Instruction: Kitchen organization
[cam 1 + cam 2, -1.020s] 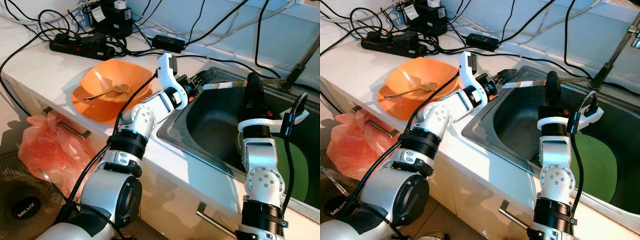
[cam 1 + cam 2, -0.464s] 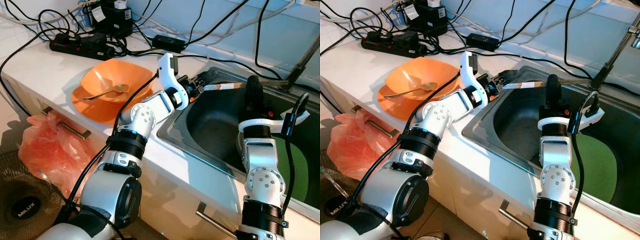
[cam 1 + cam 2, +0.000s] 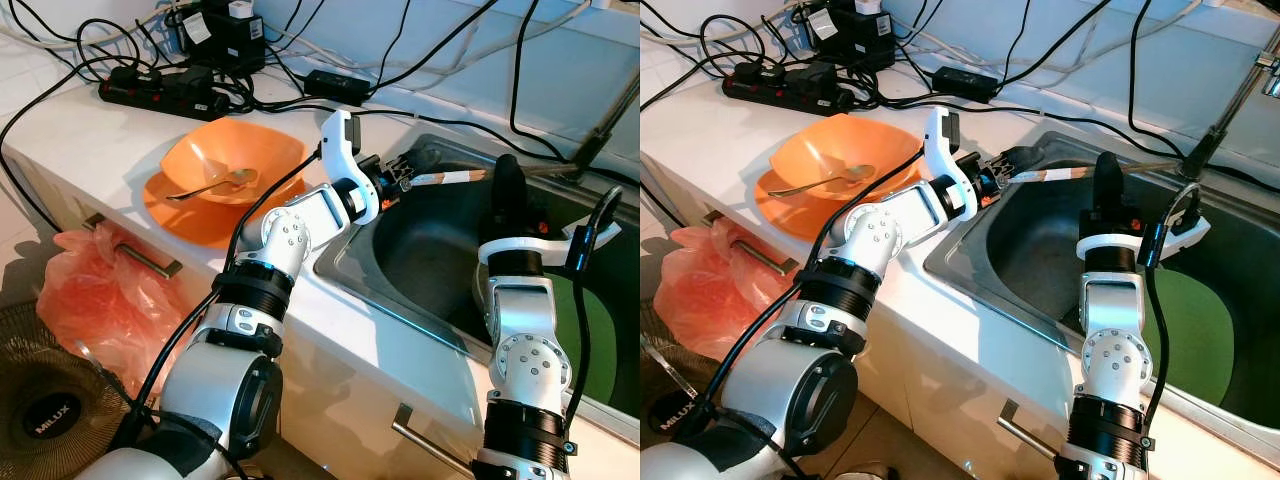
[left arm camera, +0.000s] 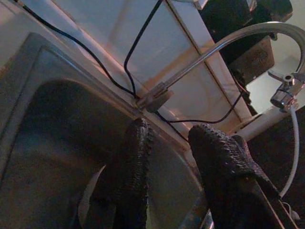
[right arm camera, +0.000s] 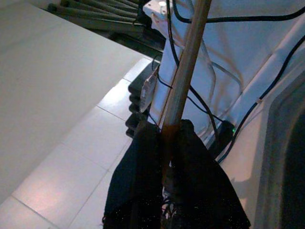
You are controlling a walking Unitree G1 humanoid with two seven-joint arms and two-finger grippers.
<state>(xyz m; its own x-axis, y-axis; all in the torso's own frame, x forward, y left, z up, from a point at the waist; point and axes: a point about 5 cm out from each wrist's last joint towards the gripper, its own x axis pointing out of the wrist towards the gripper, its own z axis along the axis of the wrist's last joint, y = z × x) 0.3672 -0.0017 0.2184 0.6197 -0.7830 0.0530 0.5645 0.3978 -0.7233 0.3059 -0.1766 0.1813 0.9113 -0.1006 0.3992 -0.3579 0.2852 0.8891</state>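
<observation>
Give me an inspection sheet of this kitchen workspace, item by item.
Surface: white counter with a steel sink set into it.
Job's things: orange bowl holding a spoon, standing on an orange plate; wooden stick above the sink's back edge; green disc in the sink.
Clutter: power strip and black adapter on the counter.
Grippers: left pincer open, at the sink's rear left corner by the stick's end; right pincer shut on the stick, above the sink.
Cables: black cables tangled along the counter's back.
Surroundings: orange plastic bag by a drawer handle; fan on the floor; faucet.
</observation>
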